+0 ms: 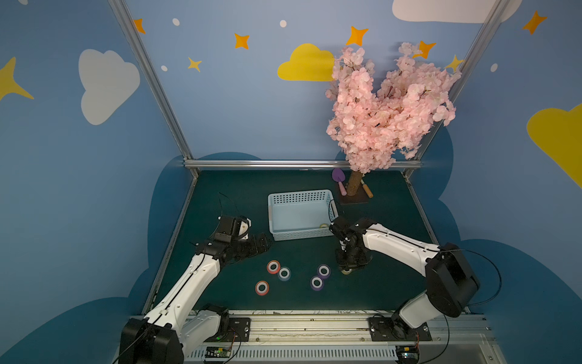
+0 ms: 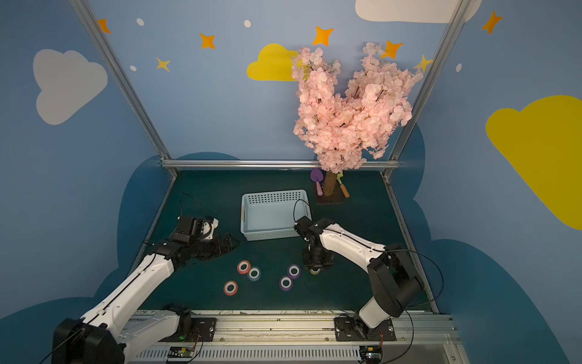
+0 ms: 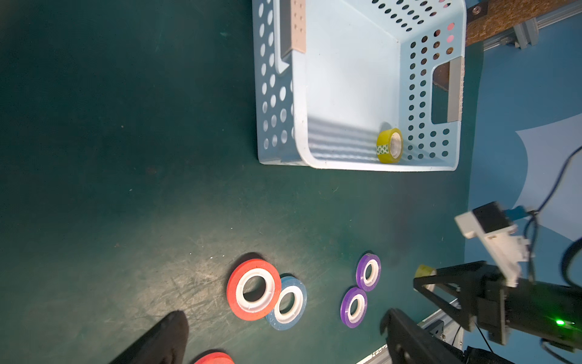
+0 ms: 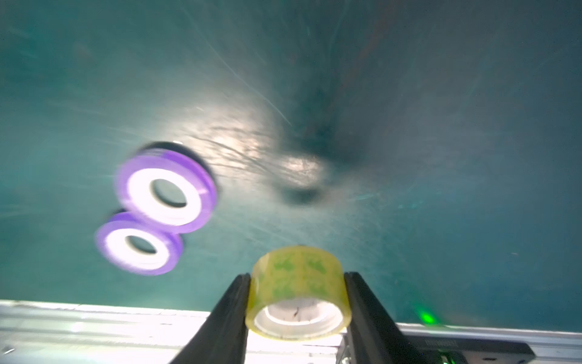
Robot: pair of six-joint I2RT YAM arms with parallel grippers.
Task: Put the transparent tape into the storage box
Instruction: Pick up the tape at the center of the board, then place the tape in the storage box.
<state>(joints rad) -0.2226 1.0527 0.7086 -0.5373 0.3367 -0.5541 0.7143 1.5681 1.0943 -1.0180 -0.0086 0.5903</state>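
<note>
Green desk (image 1: 378, 293), cloud-painted walls (image 1: 220, 101). Tape (image 4: 299, 291) clamped across its diameter by right hand (image 4: 297, 276), low over desk beside purple rolls (image 4: 165, 190), apart from box (image 1: 300, 193). Left hand (image 1: 259, 245) held open, empty. Roll judged light, stiff, slick-walled; curved outer wall best pinched, as done.

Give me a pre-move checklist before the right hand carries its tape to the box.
1. Right hand shut on the transparent tape: ok.
2. Roll seated squarely between the fingers: ok.
3. Roll lifted clear of the mat: cannot tell.
4. Purple rolls apart from the grip: ok.
5. Storage box has bare floor beside the yellow roll inside it: ok.
6. Left hand open, off to the side of the box: ok.
</note>
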